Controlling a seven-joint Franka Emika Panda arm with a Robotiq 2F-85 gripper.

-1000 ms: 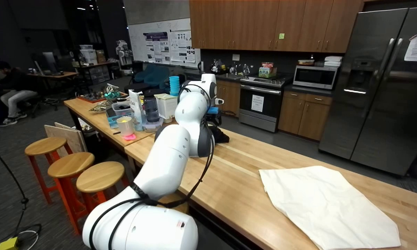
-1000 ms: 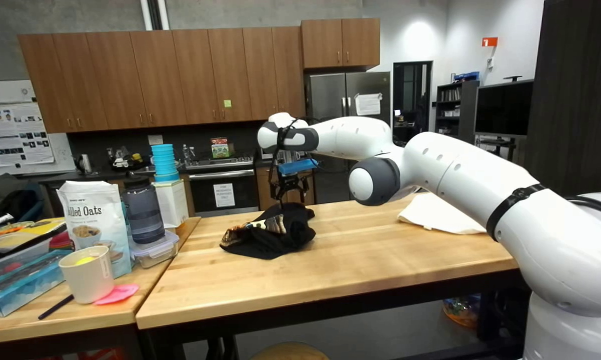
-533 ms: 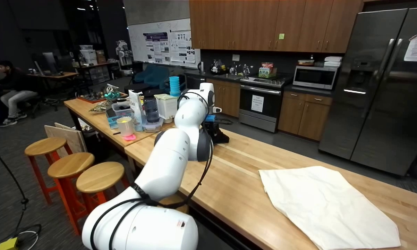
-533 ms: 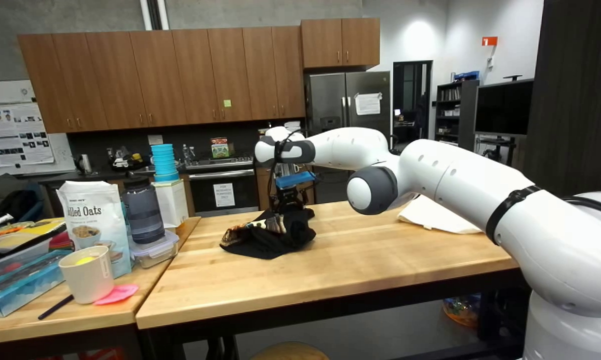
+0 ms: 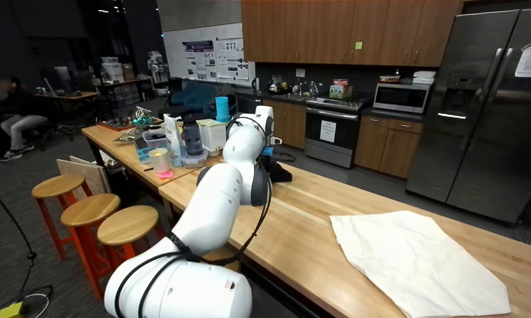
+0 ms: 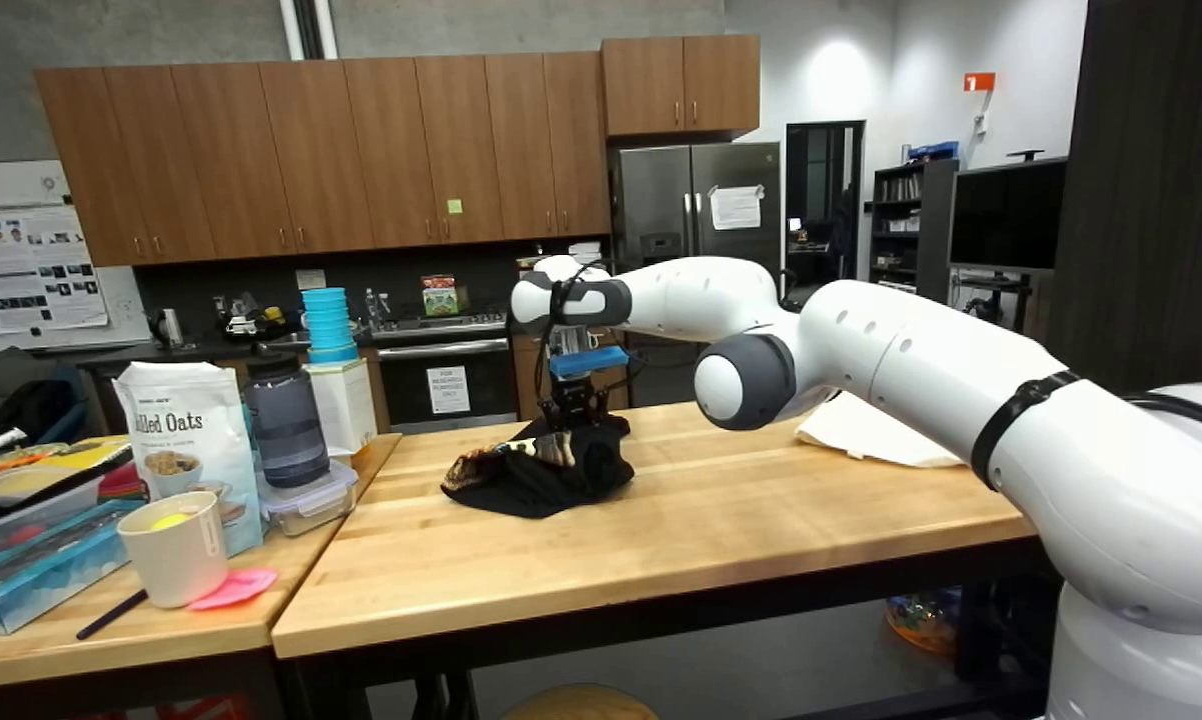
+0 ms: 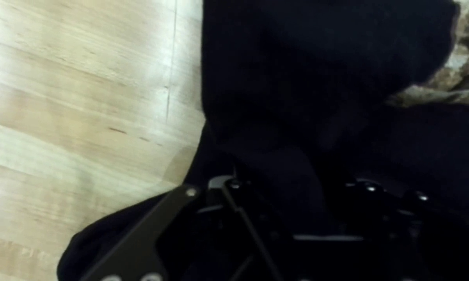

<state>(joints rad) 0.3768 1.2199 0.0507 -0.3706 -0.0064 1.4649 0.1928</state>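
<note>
Shown in both exterior views, one long table, set end to end with one neighbouring table; behind, one two-door refrigerator; stretched over the long table, one white arm; in an exterior view, three round stools in a row, plus part of a fourth seat behind the arm; spread on the long table, one white cloth, well apart from one black cloth. Crumpled, partly patterned and lying toward the end of the long table nearest the neighbouring table, that black cloth; down against it from above, one gripper, merging black into black in the wrist view; about half open and closing, cannot tell whether pinching any fold. Grouped on the neighbouring table, one clear bin heaped with mixed items; one upright bag printed "Oats", one white box and one blue box, all with contents hard to make out; rising near the white box, one stack of blue cups, too tightly nested to count; one dark bottle close to the bag; one lidded clear container just beside or under the bottle, impossible to tell which; one pale mug with one yellow object inside; just beside the mug, one pink piece and one slim dark stick.
</note>
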